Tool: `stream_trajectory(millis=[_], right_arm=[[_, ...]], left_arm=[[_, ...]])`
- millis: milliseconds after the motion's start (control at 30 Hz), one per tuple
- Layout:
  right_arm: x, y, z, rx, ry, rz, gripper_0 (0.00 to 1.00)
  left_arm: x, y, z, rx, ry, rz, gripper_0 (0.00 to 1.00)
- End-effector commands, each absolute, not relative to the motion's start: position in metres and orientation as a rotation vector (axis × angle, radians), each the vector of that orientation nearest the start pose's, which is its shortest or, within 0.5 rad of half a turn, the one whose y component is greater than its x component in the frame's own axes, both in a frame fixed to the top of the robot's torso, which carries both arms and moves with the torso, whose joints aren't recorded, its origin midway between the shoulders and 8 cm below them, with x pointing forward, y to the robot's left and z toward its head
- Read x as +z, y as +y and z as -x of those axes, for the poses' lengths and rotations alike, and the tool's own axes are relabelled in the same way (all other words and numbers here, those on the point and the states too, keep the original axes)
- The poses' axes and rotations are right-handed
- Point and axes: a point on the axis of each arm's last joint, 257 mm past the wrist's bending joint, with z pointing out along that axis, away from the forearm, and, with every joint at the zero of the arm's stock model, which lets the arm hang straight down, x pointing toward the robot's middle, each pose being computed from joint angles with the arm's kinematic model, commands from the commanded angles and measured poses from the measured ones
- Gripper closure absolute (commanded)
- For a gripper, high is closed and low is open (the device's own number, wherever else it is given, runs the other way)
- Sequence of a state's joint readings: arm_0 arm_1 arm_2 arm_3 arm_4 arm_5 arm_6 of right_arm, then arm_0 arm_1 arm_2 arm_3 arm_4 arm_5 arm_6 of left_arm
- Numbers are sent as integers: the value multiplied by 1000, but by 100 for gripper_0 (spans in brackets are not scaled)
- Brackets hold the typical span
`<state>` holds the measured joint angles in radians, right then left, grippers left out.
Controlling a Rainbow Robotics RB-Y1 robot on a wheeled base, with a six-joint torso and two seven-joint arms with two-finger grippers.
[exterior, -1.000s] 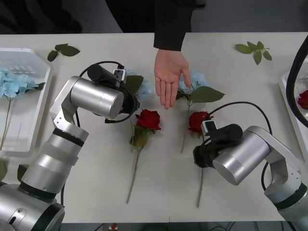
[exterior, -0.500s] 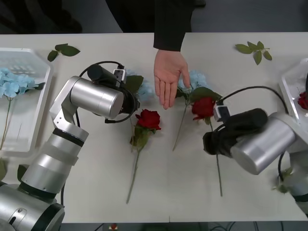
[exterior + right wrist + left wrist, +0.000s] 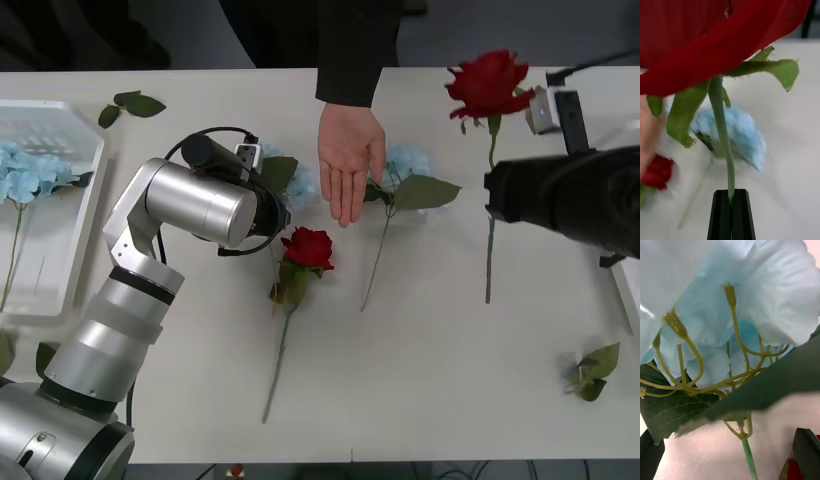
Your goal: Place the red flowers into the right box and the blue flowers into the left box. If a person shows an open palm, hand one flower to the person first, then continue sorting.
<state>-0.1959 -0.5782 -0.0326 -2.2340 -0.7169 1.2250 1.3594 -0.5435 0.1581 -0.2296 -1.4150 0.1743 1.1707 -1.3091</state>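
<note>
**Inspector:** Start at the left edge. What lies there?

**Onlooker:** The left box [image 3: 85, 215] sits on the white table [image 3: 400, 380], with a blue flower [image 3: 25, 175] lying inside it. A loose leaf sprig [image 3: 130, 105] rests just behind the box.

**Inspector:** And the left gripper [image 3: 730, 461]?

**Onlooker:** It is down over a second blue flower [image 3: 290, 180] near the table's middle. Its black fingers [image 3: 807, 452] stand wide apart, one on each side of the thin stem, gripping nothing (petals and one broad leaf crowd its wrist camera). Just in front of that arm lies a red flower [image 3: 308, 247], stem pointing toward the robot.

**Inspector:** The person?

**Onlooker:** An open hand [image 3: 349, 160] comes out of a black sleeve [image 3: 352, 50], palm up and held above the table, between that blue flower and a third blue flower [image 3: 405, 165], which lies just right of the thumb.

**Inspector:** The right side?

**Onlooker:** The right gripper [image 3: 730, 210] is raised off the table, well to the right of the hand. Its fingers are pressed together on the stem of another red flower [image 3: 490, 82], held upright with the bloom on top. A leaf sprig [image 3: 595, 370] lies near the front right, and the right box's rim [image 3: 630, 290] shows at the edge.
</note>
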Motion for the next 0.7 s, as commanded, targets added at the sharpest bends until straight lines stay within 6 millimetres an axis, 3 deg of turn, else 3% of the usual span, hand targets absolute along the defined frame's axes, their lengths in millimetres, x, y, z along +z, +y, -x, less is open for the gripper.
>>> stream_trajectory(millis=[33, 133, 267, 433, 700], right_arm=[[-25, -140, -500, 394, 1790, 438, 100], [26, -110, -516, 456, 1618, 469, 100], [74, -88, -534, 498, 1429, 484, 100], [98, -84, -545, 470, 1308, 504, 100], [118, -79, -530, 571, 1237, 505, 100]], left_arm=[[-266, 110, -579, -139, 2379, -176, 0], [-266, 110, -578, -140, 2381, -176, 0], [-266, 110, -578, -143, 2382, -174, 0], [-266, 111, -579, -139, 2380, -175, 0], [-266, 112, -579, -138, 2382, -175, 0]])
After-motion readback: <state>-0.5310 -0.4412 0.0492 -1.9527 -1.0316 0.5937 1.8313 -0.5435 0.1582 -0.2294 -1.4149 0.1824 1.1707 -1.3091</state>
